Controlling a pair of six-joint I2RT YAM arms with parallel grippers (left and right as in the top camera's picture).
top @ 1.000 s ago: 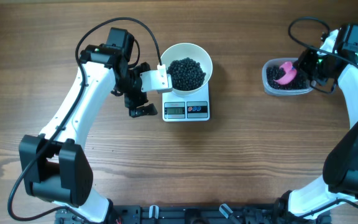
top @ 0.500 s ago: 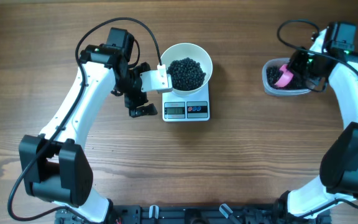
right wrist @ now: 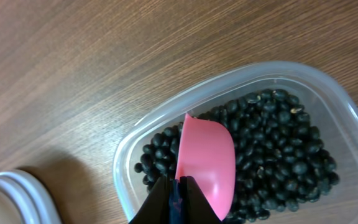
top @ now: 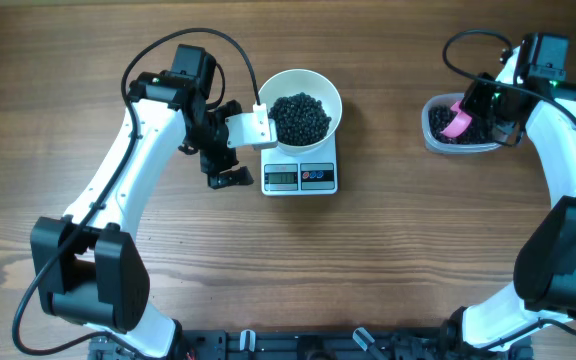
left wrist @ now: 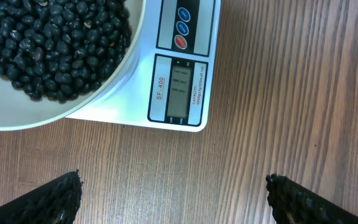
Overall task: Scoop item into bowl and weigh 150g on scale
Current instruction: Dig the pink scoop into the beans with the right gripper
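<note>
Many beans (top: 300,117) lie in the bowl (top: 327,88) on the scale (top: 300,177); left jaws gape wide beside it; right jaws clamp a pink scoop (right wrist: 205,163) in the tub (right wrist: 328,99).

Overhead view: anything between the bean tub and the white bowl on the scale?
Nothing visible: only bare table lies between the clear tub, where the right end effector holds the pink scoop, and the bowl on the scale. The left end effector sits open beyond the bowl, off that path.
</note>
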